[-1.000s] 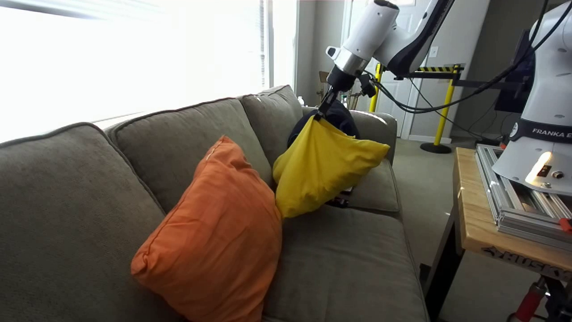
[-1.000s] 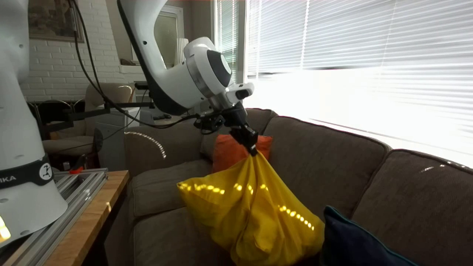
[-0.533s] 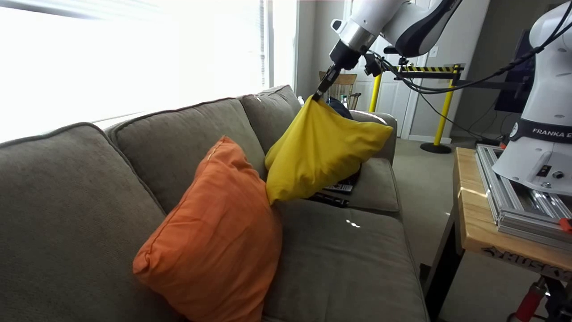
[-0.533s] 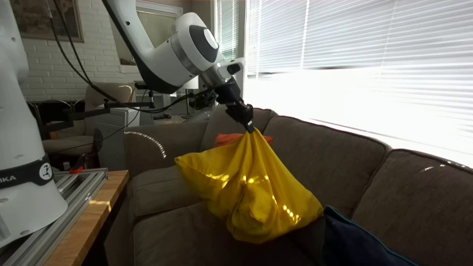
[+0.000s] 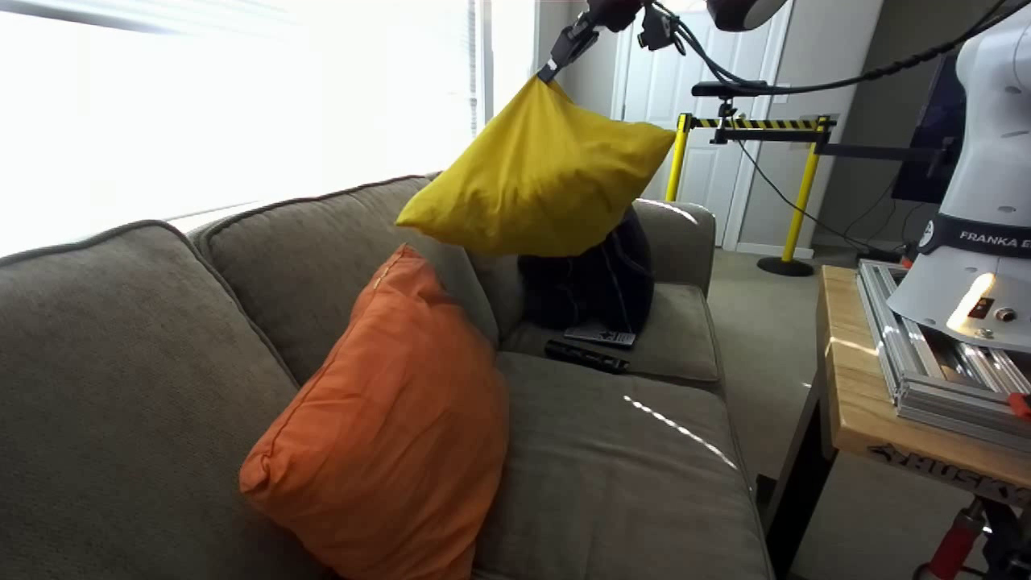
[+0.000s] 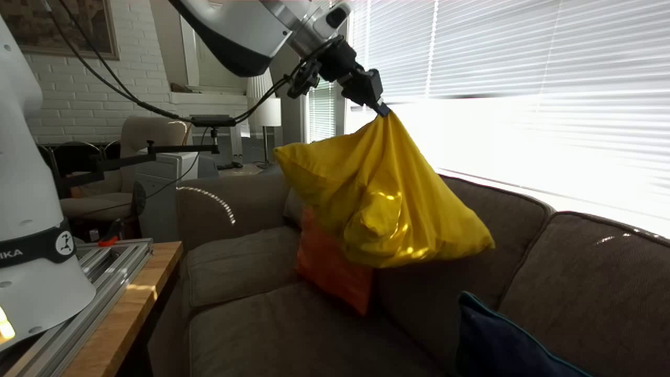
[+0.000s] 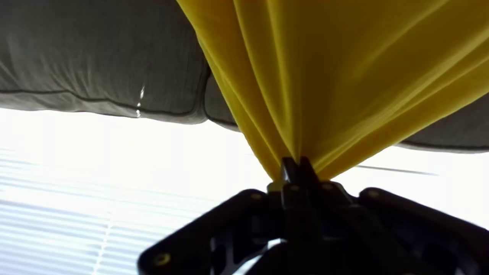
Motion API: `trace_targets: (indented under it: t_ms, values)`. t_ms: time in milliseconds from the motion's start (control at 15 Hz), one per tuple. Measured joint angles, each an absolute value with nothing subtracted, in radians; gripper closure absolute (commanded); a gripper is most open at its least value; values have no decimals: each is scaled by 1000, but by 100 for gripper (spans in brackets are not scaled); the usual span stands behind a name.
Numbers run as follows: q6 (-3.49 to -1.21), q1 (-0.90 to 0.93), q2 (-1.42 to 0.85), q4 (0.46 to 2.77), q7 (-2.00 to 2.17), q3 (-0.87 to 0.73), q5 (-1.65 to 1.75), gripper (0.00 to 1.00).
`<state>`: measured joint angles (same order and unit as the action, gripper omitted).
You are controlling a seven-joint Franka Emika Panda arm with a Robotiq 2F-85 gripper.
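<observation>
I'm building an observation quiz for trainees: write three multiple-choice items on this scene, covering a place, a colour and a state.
1. Where is the orange pillow?
A) On the floor
B) On the sofa
C) On the workbench

2. What colour is the hanging pillow?
A) Yellow
B) Blue
C) White

3. How is the pincer?
A) Wide open
B) Shut on nothing
C) Shut on that pillow

1 B: both exterior views show it resting there.
2 A: yellow in all three views.
3 C: in the wrist view it pinches bunched fabric.
</observation>
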<state>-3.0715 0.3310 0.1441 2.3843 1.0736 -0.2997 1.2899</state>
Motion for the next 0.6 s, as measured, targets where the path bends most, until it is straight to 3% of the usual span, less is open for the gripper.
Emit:
trace_targets:
  t_ms: [333,600]
  values:
    - [-2952,302,129,2294,1407,-218,1590,98]
    - [-2938,303,94,2288,1438,-206,1600,98]
